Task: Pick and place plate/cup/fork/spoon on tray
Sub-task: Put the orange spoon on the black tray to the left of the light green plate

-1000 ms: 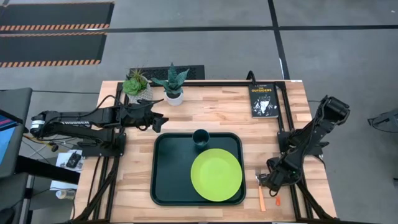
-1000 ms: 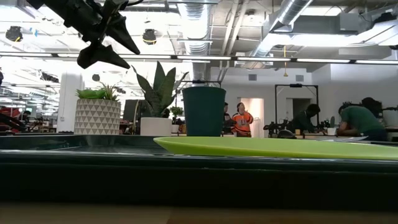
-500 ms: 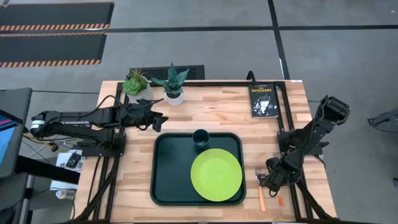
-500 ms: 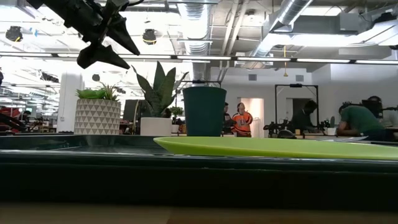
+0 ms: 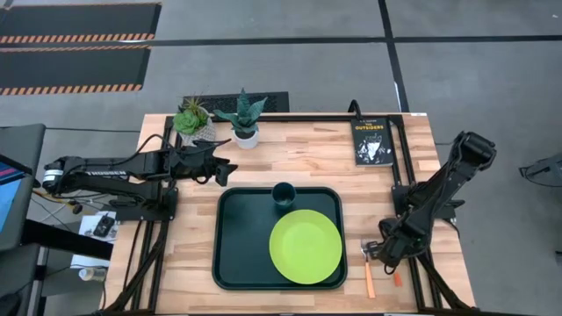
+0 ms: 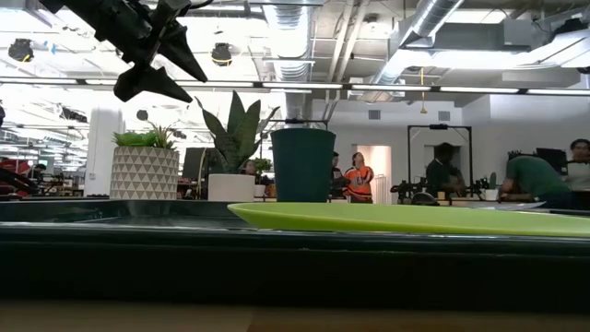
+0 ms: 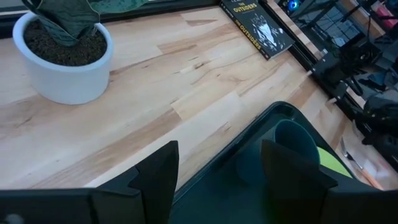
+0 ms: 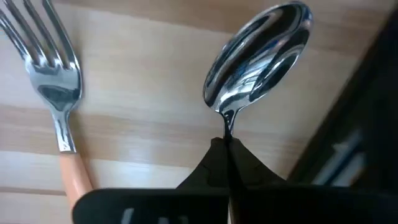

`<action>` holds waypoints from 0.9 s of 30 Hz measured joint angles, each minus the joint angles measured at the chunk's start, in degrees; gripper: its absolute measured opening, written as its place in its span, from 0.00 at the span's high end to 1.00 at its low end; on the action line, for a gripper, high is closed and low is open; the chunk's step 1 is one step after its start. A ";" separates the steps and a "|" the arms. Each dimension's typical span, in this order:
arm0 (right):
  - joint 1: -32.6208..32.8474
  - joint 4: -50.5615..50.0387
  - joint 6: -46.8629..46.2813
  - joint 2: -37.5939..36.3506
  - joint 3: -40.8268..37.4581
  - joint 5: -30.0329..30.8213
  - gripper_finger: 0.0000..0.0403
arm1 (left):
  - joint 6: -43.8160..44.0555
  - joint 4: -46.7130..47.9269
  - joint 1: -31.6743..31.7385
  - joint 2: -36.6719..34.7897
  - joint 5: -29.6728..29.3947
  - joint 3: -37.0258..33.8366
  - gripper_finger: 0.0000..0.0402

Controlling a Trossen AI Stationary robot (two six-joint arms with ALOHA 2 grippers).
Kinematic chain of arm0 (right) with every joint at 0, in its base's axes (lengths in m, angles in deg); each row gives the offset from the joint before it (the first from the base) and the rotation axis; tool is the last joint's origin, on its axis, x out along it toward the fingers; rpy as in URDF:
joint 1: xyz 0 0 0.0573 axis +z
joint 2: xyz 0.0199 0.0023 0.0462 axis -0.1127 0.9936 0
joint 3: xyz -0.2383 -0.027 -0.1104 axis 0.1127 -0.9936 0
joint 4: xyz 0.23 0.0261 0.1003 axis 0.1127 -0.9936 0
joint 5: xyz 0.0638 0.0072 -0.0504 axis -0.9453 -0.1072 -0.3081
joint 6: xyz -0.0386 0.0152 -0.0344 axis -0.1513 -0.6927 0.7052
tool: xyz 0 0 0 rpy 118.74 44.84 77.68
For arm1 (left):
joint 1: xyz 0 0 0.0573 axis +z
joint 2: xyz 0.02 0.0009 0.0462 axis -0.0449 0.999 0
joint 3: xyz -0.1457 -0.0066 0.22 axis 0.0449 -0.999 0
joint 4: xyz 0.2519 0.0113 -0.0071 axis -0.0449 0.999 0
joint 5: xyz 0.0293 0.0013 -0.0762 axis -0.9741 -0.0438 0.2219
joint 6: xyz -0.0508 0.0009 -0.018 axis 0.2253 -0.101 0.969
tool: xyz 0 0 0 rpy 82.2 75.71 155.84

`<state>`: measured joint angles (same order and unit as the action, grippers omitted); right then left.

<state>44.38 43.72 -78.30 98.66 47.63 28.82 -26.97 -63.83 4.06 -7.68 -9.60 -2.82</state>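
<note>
The lime-green plate (image 5: 306,246) and the dark teal cup (image 5: 283,194) stand on the dark tray (image 5: 233,254). The fork (image 5: 368,270) lies on the wood to the right of the tray, tines toward the far edge. My right gripper (image 5: 384,254) is low beside the fork and is shut on the spoon (image 8: 258,56). A bit of the spoon's red-orange handle (image 5: 396,280) shows behind the gripper. My left gripper (image 5: 224,169) is open and empty in the air by the tray's far left corner, and it also shows in the low view (image 6: 152,69). My right gripper pinches the spoon's thin silver neck (image 8: 226,127), just behind the bowl, between its two shut fingertips. The fingers slant down from the table's right side. The bowl sticks out past the fingertips, close over the wood. Whether the spoon is clear of the table, I cannot tell.
Two potted plants (image 5: 193,121) (image 5: 245,118) stand at the table's far left, and a black book (image 5: 372,140) lies at the far right. The white pot (image 7: 62,62) is near my left gripper. Dark frame rails (image 5: 406,175) run along the right side.
My right gripper has shut on the spoon and risen slightly. The spoon's handle end has moved with it.
</note>
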 joint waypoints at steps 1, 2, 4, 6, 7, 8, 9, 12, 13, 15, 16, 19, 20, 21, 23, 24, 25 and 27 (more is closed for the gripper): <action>-0.20 -1.62 0.13 -0.30 0.71 0.19 1.00 | 0.00 0.00 0.00 -0.01 -0.02 0.00 0.47; -0.45 -3.26 0.55 -0.55 1.51 0.51 1.00 | 0.00 -0.01 0.00 0.00 -0.08 0.00 0.47; -1.14 -6.27 1.66 -1.21 3.34 1.73 1.00 | -0.02 -0.01 0.00 0.00 -0.23 0.00 0.47; -2.19 -8.94 3.24 -1.93 5.26 3.17 1.00 | -0.02 -0.03 0.00 -0.02 -0.57 0.00 0.47; -2.91 -9.95 4.48 -2.23 6.16 3.63 1.00 | -0.02 0.00 0.00 0.00 -0.84 0.00 0.47; -3.73 -11.04 5.88 -2.50 7.14 3.96 1.00 | -0.02 -0.01 0.00 -0.01 -0.90 0.00 0.47; -4.58 -12.01 7.38 -2.73 8.17 4.46 1.00 | -0.02 -0.02 0.00 -0.01 -0.96 0.00 0.47; -7.54 -14.98 12.17 -3.16 11.44 6.16 1.00 | -0.02 -0.02 0.00 0.00 -0.99 0.00 0.47; -8.79 -15.89 14.08 -3.16 12.56 6.60 1.00 | -0.02 -0.03 0.00 0.00 -1.02 0.00 0.47; -11.25 -17.10 18.00 -3.14 14.68 6.66 1.00 | 0.00 -0.01 0.00 -0.01 -0.99 0.00 0.47; -12.49 -17.49 19.88 -3.14 15.54 6.72 1.00 | 0.23 -0.01 0.00 -0.02 -0.96 0.00 0.47; -16.20 -17.21 24.41 -3.02 17.84 8.13 1.00 | 1.06 -0.03 0.00 -0.02 0.21 0.00 0.47; -17.48 -17.05 25.67 -2.71 18.74 8.64 1.00 | 1.13 -0.01 0.00 -0.04 0.83 0.00 0.47; -18.78 -16.91 27.01 -2.33 19.56 8.98 1.00 | 1.16 0.02 0.00 -0.17 1.59 0.00 0.47; -21.20 -16.82 29.53 -1.45 21.19 9.38 1.00 | 1.06 0.03 0.00 -0.82 3.34 0.00 0.47; -22.41 -16.67 30.69 -0.83 22.00 9.42 1.00 | 0.71 -0.10 0.00 -1.19 4.08 0.00 0.47; -23.52 -16.37 31.90 -0.07 22.76 9.40 1.00 | 0.29 0.10 0.00 -1.67 4.88 0.00 0.47; -25.61 -15.34 34.49 1.86 24.43 9.40 1.00 | -0.67 0.12 0.00 -3.02 5.66 0.00 0.47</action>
<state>18.76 28.38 -43.81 100.52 72.07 38.22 -27.63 -63.71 4.06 -10.70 -3.94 -2.82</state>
